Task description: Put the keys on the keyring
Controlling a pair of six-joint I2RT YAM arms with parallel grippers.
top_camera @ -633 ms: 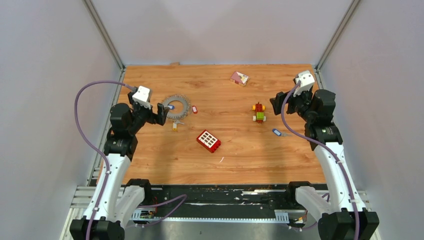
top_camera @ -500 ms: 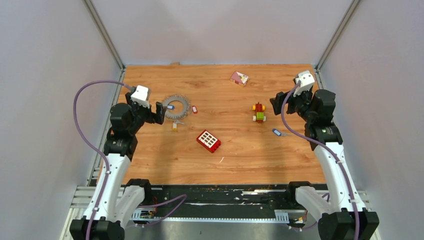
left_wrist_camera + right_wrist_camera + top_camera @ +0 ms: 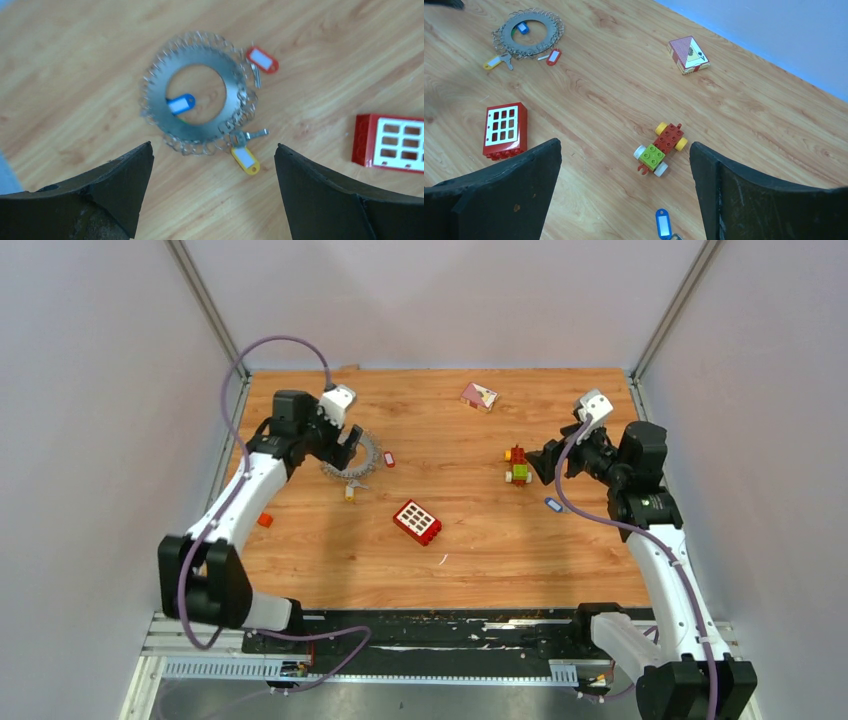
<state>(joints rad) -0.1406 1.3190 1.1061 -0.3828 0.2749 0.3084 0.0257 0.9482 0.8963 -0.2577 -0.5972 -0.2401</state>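
Note:
The keyring (image 3: 155,97), a flat grey ring with a chain-like rim, lies on the wooden table. A blue-tagged key (image 3: 180,104) rests at its open centre. A red-tagged key (image 3: 262,59) and a yellow-tagged key (image 3: 245,157) lie just outside the rim. My left gripper (image 3: 213,146) hovers over the ring, open and holding nothing. In the top view it covers part of the keyring (image 3: 368,458). My right gripper (image 3: 624,143) is open above the table. Another blue-tagged key (image 3: 663,223) lies on the table below it.
A red studded brick (image 3: 417,521) sits mid-table. A toy car of red, yellow and green blocks (image 3: 517,466) stands next to the right gripper (image 3: 538,464). A small card box (image 3: 479,396) lies at the back. A small orange piece (image 3: 265,519) lies near the left edge.
The left arm has swung forward and right, and its gripper now hangs over the keyring. The right gripper has dipped slightly towards the toy car. Both stay open.

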